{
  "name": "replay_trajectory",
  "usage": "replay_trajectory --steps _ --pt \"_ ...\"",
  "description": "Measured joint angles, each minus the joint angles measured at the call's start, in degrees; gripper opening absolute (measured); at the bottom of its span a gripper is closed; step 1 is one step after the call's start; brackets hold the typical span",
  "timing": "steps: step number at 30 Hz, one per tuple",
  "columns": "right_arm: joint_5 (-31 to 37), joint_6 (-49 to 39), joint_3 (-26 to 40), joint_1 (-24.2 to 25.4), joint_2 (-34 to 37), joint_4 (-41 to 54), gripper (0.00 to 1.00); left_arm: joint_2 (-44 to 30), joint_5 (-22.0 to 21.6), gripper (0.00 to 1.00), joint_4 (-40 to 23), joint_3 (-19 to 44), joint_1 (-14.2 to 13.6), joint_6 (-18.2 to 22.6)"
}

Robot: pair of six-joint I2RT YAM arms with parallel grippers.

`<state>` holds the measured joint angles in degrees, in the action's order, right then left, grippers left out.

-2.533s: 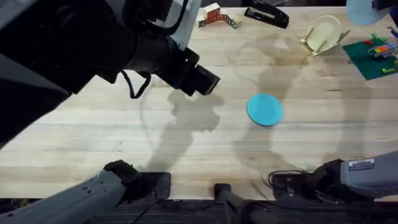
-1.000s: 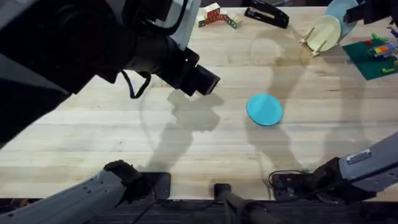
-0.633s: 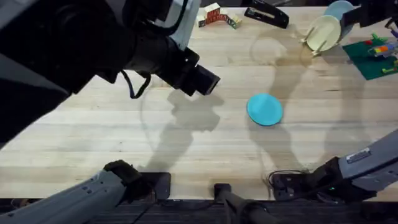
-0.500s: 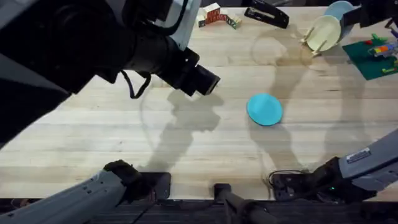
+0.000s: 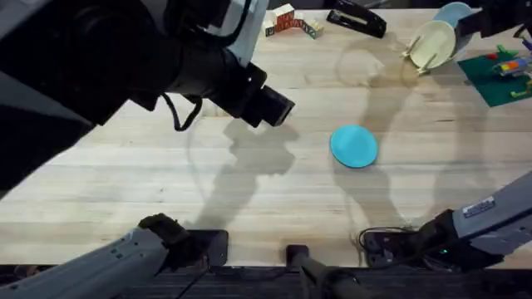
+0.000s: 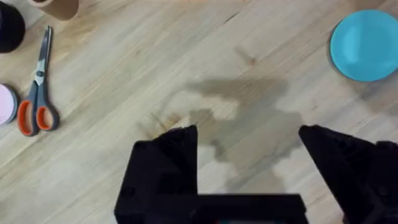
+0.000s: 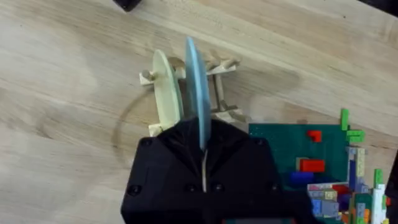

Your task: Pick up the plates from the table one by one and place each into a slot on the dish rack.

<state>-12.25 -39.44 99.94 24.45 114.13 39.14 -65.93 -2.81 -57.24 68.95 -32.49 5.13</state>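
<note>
Plates first: I see the deeper teal-turquoise round plastic plate (image 5: 354, 146) lying flat on the light butcher-block wooden worktop (image 5: 249, 199), a little right of centre in the overhead view, with nothing touching it. On my left wrist camera that same plate (image 6: 365, 45) sits well ahead of the left end effector (image 6: 249, 146), whose two black fingers stand wide apart over bare wood, holding nothing. Near that view's edge lie orange-handled scissors (image 6: 36, 90).

At the far right corner of the worktop stands the small natural-wood dish rack (image 5: 416, 51) of slats and pegs, with a cream-yellow plate (image 5: 435, 45) standing on edge in it. The pale sky-blue round plastic plate (image 5: 453, 13) is just behind it. My right wrist camera shows this more plainly: the right end effector (image 7: 203, 155) is clamped on the pale sky-blue plate (image 7: 197, 93), which I hold edge-on and upright, right beside the cream-yellow plate (image 7: 165, 93) and over the rack's slats (image 7: 221, 87). I cannot tell whether its lower rim has reached a slot.

A green building-brick baseplate (image 5: 499, 76) with coloured bricks lies just right of the rack. The left arm (image 5: 125, 58) rises large and dark under the overhead camera.
</note>
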Motion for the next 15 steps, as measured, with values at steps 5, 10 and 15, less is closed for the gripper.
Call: replay_trajectory --steps 5,10,15 --pt "0.02 0.0 0.03 0.0 0.0 0.06 0.03 0.0 0.0 0.993 1.11 0.0 0.0 0.0" --pt "-0.04 0.0 0.38 0.0 0.48 0.06 0.03 -0.02 0.0 0.993 1.1 0.0 0.0 0.0" --pt "-0.22 0.0 0.73 0.0 0.85 -0.07 0.03 0.0 0.0 0.994 1.1 0.0 0.0 -0.02"
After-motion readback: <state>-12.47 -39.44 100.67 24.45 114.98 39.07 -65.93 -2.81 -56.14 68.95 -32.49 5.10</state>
